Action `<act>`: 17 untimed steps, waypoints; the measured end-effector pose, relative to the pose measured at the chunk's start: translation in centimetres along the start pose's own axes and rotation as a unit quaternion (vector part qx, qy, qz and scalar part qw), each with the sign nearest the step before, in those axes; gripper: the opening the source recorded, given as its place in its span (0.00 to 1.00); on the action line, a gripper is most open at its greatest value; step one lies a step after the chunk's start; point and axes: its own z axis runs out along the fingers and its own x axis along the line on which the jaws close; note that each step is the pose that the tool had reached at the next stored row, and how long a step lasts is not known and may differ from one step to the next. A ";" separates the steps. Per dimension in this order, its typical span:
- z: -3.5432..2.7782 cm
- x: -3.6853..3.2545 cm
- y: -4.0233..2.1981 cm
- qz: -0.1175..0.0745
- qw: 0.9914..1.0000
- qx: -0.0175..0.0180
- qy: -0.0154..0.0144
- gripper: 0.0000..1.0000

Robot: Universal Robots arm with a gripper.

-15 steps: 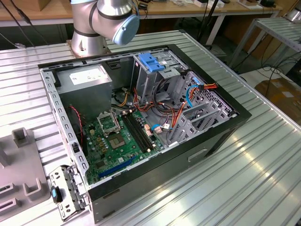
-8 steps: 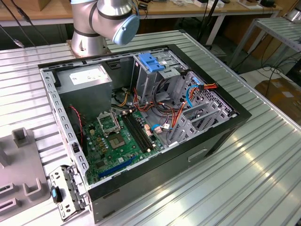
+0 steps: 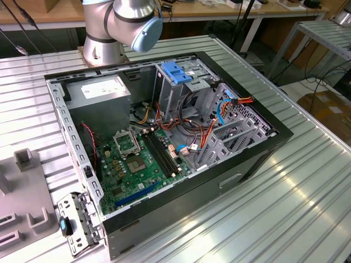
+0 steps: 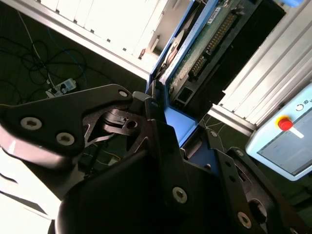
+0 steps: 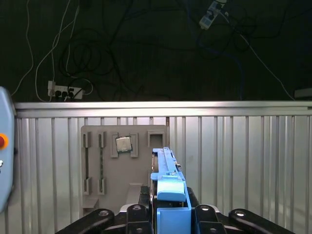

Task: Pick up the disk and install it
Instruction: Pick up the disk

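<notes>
The black two-fingered gripper (image 4: 157, 105) is pinched on one end of the flat dark metal disk with blue plastic side rails (image 4: 207, 41), whose long axis runs straight out from the fingers, green circuit board showing in the second wrist view. In the first wrist view it stands edge-on, aloft over the ribbed metal table (image 5: 234, 156), a grey moulded fixture tray (image 5: 122, 173) beyond. The blue-topped metal drive cage (image 3: 178, 74) sits in the open black computer case (image 3: 258, 159) near the arm's silver base (image 3: 101, 52); which way it lies from the disk I cannot tell

The claw (image 4: 171, 118) grips the disk (image 4: 207, 41) by its blue rails; a pendant (image 4: 287, 148) with a red button sits beside the disk.
</notes>
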 end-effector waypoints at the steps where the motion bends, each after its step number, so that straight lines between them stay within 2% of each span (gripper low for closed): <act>1: 0.01 0.00 -0.11 0.000 1.000 0.000 0.000 0.37; 4: 0.02 -0.02 -0.81 0.000 1.000 0.000 0.000 0.37; 17: 0.05 -0.04 -2.84 0.000 1.000 0.000 0.000 0.37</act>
